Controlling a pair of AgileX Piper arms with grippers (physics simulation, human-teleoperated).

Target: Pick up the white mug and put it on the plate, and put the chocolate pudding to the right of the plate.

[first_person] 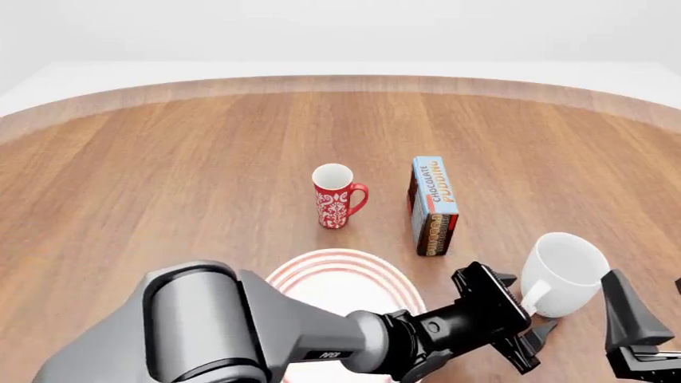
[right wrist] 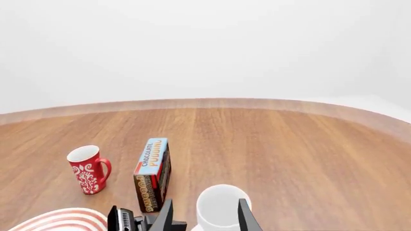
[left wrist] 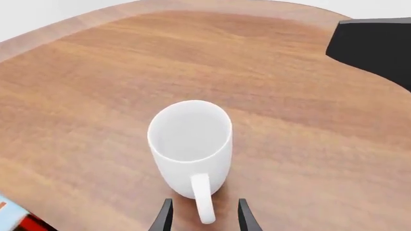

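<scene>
I have the left tool (left wrist: 204, 215) spread either side of the white mug (left wrist: 190, 144)'s handle, the mug upright on the worktop (left wrist: 308, 134) right of the plate (first_person: 319, 279). I'd close gently, squarely; contact seems not made.

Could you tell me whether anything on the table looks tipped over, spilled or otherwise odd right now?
Nothing stands out. The white mug, the red mug and the chocolate pudding all stand upright, and the plate lies flat. The left gripper is open around the white mug's handle.
</scene>
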